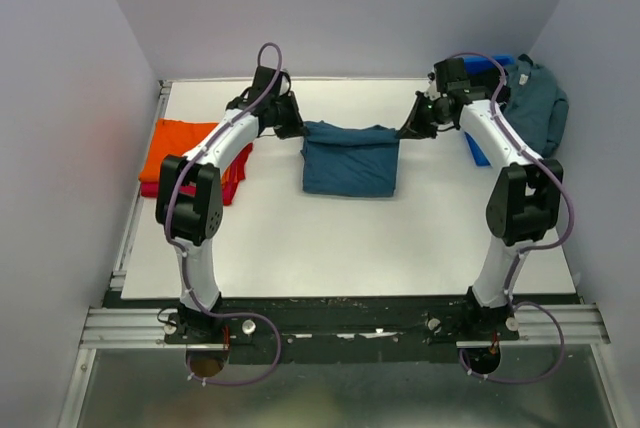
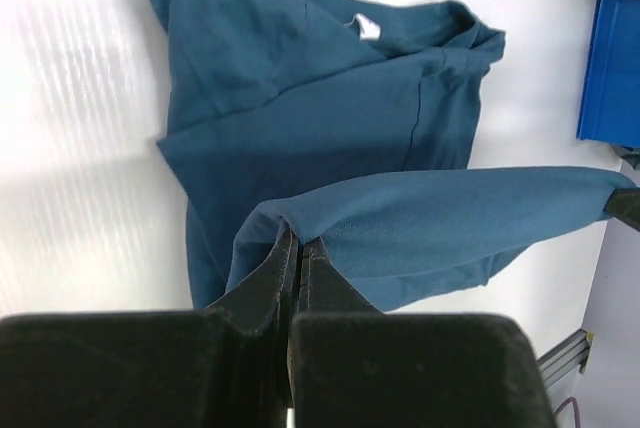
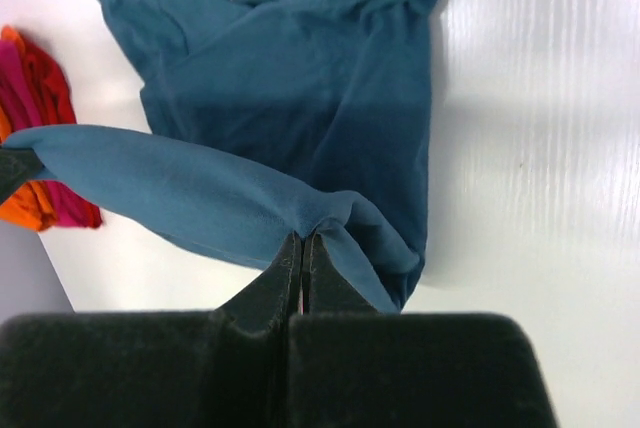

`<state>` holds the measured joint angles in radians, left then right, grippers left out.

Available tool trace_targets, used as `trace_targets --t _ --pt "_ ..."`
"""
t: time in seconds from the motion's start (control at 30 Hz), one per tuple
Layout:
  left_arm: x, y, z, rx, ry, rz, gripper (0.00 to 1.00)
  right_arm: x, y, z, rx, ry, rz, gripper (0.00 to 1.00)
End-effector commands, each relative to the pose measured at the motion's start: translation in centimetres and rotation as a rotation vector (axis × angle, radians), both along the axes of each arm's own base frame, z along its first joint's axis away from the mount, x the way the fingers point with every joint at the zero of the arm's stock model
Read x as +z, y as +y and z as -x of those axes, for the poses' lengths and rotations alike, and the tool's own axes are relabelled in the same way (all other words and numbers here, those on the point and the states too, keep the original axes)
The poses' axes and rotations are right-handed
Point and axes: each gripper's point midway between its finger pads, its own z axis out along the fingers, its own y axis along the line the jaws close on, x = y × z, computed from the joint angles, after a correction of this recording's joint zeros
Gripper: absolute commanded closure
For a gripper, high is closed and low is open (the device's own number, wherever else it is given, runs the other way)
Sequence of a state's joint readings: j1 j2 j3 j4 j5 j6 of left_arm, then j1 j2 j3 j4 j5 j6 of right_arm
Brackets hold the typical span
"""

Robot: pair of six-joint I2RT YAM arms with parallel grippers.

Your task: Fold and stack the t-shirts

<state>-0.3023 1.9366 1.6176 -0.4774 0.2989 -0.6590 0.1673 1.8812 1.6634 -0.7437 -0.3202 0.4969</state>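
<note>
Both grippers are closed on cloth. Left gripper (image 1: pixel 292 120) has its two fingers pressed together, with a fold of the teal t-shirt (image 1: pixel 350 160) pinched between the tips; in the left wrist view the fabric comes out from the fingers (image 2: pixel 275 268) and runs away to the right as a tight band. Right gripper (image 1: pixel 415 126) is closed in the same way on the other end of this band, and in the right wrist view the cloth bunches just at its fingertips (image 3: pixel 320 268) and stretches away to the left.

So one edge of the teal t-shirt hangs in the air between the two grippers, above the rest of the garment. The lower part of it lies flat on the white table (image 1: pixel 330 248), about in the middle between the arms and toward the far side. Its collar with a small white label shows in both wrist views, on the part that lies on the table.

At the left side of the table, partly behind the left arm, an orange t-shirt (image 1: pixel 178 143) lies folded on top of a crimson t-shirt (image 1: pixel 232 178); the crimson one shows only at the edges under it. At the far right corner a blue bin (image 1: pixel 480 153) stands, and a grey-blue t-shirt (image 1: pixel 540 108) is draped loosely over it, not folded.
</note>
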Motion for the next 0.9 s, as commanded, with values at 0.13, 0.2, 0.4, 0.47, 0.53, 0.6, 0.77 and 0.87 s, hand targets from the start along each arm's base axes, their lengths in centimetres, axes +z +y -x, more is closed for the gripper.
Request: trace_targets --t 0.13,0.2,0.4,0.47,0.53,0.6,0.77,0.87 --pt "-0.5 -0.2 -4.2 0.017 -0.007 0.019 1.00 -2.2 -1.7 -4.6 -0.017 0.030 -0.009 0.99" --pt "-1.4 -0.2 -4.9 0.028 0.009 0.020 1.00 -2.3 -1.8 -6.0 -0.019 0.022 -0.015 0.99" --pt "-2.4 -0.5 -7.0 0.045 0.004 0.041 1.00 -3.5 -1.9 -9.4 -0.017 0.017 -0.058 0.99" --pt "-2.8 -0.6 -7.7 0.050 0.008 0.060 1.00 -3.3 -1.7 -10.7 -0.010 -0.002 -0.076 0.99" --pt "-2.9 -0.8 -8.5 0.056 -0.001 0.085 1.00 -3.5 -1.4 -11.9 -0.004 -0.014 -0.094 0.99" --pt "-2.4 -0.9 -9.6 0.066 -0.028 0.110 0.73 -3.5 -0.8 -13.1 0.012 -0.048 -0.125 0.63" --pt "0.4 -0.7 -10.6 0.049 -0.147 0.097 0.04 -2.7 -1.2 -13.4 0.020 -0.148 -0.107 0.00" --pt "1.5 0.6 -10.0 0.074 -0.190 0.047 0.01 -1.3 -1.7 -12.3 0.039 -0.244 -0.076 0.02"
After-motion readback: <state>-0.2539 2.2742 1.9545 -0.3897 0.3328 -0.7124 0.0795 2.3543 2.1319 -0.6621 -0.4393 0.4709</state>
